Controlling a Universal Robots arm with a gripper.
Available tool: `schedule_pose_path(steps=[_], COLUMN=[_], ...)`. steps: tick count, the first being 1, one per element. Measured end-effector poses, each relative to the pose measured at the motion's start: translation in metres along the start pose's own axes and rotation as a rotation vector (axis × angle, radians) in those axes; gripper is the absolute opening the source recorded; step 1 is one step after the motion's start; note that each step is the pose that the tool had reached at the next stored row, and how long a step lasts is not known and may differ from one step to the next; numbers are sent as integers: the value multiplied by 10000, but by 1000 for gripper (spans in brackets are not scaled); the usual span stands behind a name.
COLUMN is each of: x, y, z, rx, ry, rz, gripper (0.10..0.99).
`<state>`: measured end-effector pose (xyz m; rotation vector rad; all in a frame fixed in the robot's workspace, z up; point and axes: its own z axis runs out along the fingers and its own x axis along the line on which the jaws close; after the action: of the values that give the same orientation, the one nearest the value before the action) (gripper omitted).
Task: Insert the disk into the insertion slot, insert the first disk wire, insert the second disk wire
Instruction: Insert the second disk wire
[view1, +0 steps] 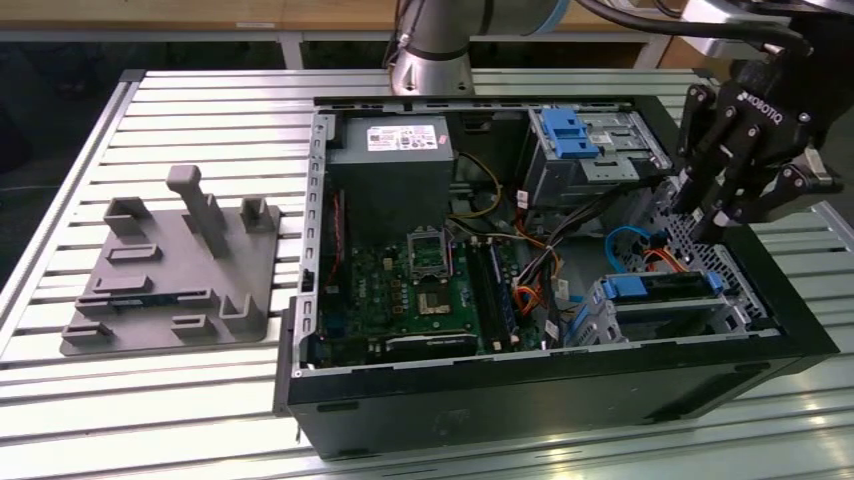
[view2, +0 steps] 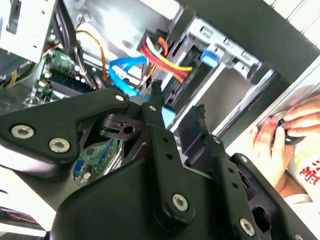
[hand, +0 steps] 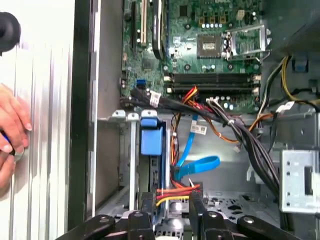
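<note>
Disk sits in insertion slot; tool spread, straddling red/yellow wires at disk's rear, prob. to seat the plug there.

The disk, grey with a blue frame, stands on edge inside the insertion slot, a silver metal box just beside the green board.

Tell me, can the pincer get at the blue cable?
Probably yes: the pincer hangs in the open case close by the blue cable, nothing covering it, though red wires crowd alongside.
</note>
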<state>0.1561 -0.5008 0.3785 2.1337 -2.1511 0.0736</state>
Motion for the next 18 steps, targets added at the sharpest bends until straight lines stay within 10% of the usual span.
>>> schedule_pose_path(steps=[18], x=[-29], y=[147], z=[92], rx=[117], ry=[258], rz=[-1007], gripper=[416])
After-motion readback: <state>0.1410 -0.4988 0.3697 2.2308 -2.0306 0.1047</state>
